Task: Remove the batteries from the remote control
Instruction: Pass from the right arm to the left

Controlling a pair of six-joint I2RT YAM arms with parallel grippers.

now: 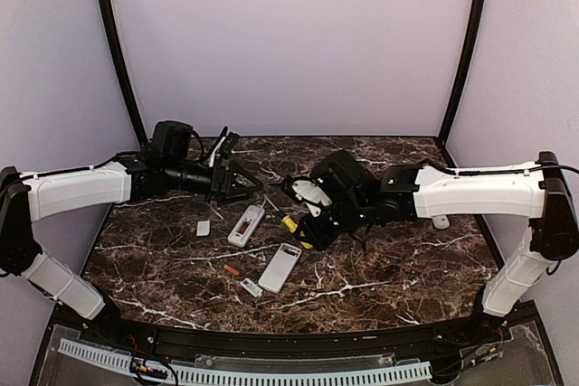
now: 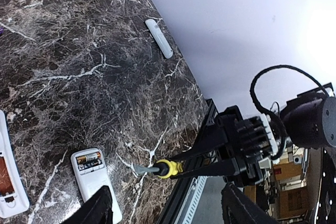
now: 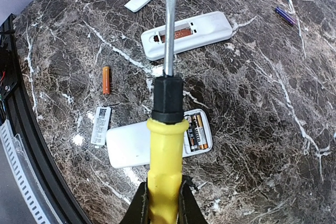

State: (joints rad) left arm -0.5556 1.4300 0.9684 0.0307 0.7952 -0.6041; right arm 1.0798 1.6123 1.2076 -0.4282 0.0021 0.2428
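Observation:
A white remote (image 3: 131,148) lies face down with its compartment open, and two orange-and-black batteries (image 3: 197,132) sit inside; from above the same remote (image 1: 280,267) is mid-table. A second open remote (image 3: 186,34) lies beyond it, its compartment reddish-brown inside. One loose orange battery (image 3: 106,80) rests on the marble. My right gripper (image 3: 161,203) is shut on the yellow-handled screwdriver (image 3: 165,166), held above the nearer remote, with the blade pointing at the farther one. My left gripper (image 1: 237,180) hovers open at the back left, holding nothing.
Two small white covers (image 3: 139,1) (image 3: 100,125) lie loose on the dark marble table (image 1: 389,268). A small purple cylinder (image 3: 285,16) lies far off. Another white remote (image 1: 441,221) sits under the right arm. Black frame posts stand at the back corners.

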